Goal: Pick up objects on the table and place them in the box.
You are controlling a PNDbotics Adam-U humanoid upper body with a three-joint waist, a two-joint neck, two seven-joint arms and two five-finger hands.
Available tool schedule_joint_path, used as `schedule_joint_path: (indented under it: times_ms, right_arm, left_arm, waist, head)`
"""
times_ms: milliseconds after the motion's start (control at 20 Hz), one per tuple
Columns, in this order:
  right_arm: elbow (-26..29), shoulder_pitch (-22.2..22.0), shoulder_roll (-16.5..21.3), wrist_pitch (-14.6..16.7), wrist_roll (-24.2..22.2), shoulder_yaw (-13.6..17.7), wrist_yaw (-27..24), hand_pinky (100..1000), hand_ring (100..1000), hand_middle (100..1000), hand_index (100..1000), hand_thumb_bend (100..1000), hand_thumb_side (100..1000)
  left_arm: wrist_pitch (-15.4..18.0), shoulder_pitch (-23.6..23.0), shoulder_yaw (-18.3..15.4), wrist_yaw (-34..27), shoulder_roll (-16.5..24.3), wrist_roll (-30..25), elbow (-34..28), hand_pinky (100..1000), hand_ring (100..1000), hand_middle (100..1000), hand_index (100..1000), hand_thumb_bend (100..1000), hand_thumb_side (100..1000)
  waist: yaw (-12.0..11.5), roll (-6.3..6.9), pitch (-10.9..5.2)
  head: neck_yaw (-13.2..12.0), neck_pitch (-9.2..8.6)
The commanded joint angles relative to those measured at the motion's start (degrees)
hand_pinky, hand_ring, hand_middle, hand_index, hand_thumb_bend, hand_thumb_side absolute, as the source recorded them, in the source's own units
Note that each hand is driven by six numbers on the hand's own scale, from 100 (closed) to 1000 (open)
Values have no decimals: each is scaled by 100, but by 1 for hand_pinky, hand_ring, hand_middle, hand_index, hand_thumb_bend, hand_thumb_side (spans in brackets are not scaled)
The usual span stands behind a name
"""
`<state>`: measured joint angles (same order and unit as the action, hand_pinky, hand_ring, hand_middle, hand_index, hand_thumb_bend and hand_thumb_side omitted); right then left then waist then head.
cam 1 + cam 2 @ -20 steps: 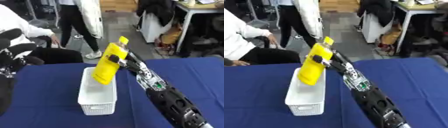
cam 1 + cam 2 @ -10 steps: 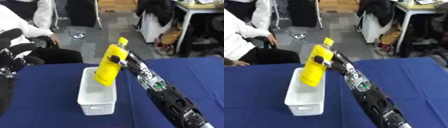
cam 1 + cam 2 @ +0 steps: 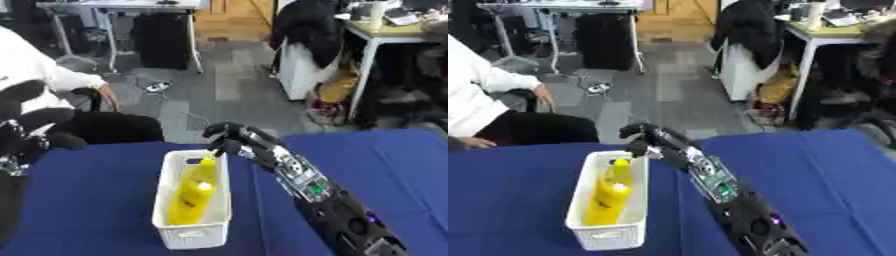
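The yellow bottle (image 3: 194, 195) lies lengthwise inside the white box (image 3: 192, 235) on the blue table (image 3: 96, 200). The right hand (image 3: 229, 139) hangs over the box's far rim, fingers curled, holding nothing. Best lift straight up and away rightward, so nothing snags the rim. The left hand (image 3: 31, 125) idles at far left.

A yellow bottle (image 3: 611, 195) lies in the white box (image 3: 636, 200), the right robot hand (image 3: 647, 140) empty above it.

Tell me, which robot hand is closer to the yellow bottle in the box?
Right. The right hand hovers just above the yellow bottle's top, at the white box's far end. The left hand stays off at the view's left edge.
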<state>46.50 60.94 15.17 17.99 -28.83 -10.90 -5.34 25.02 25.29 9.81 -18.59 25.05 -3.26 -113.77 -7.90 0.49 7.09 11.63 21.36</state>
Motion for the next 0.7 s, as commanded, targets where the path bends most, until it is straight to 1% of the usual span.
schedule_joint_path:
  times_ms: [50, 350, 500, 550, 650, 700]
  right_arm:
    - [50, 156, 139, -15, -133, 74, -25, 709, 720, 810, 864, 915, 818]
    - [73, 153, 152, -39, -126, 85, -129, 708, 717, 806, 862, 909, 834]
    - [90, 144, 155, -43, -120, 80, -158, 706, 714, 805, 861, 901, 838]
    - [103, 133, 157, -46, -113, 80, -173, 706, 714, 804, 860, 899, 839]
    - [154, 93, 160, -56, -81, 85, -236, 705, 713, 804, 859, 896, 840]
    - [201, 66, 166, -56, -62, 85, -286, 699, 705, 798, 850, 869, 850]
  left_arm:
    - [-1, 53, -68, 22, 81, 11, -82, 671, 796, 911, 875, 277, 755]
    - [1, 36, -64, 32, 87, 0, -82, 670, 796, 912, 875, 275, 756]
    - [4, 35, -64, 33, 89, 0, -82, 670, 796, 912, 875, 275, 755]
    - [4, 35, -64, 34, 91, -1, -82, 670, 796, 912, 875, 275, 756]
    - [6, 32, -62, 37, 97, -3, -82, 670, 796, 912, 875, 275, 756]
    - [7, 29, -62, 39, 102, -4, -82, 670, 796, 912, 875, 275, 757]
  waist:
    - [8, 12, -77]
    - [21, 18, -76]
    - [21, 16, -77]
    - [21, 15, -77]
    - [25, 10, -76]
    - [30, 8, -75]
  head:
    - [34, -104]
    - [30, -108]
    - [82, -120]
    - [124, -153]
    - [274, -287]
    - [379, -404]
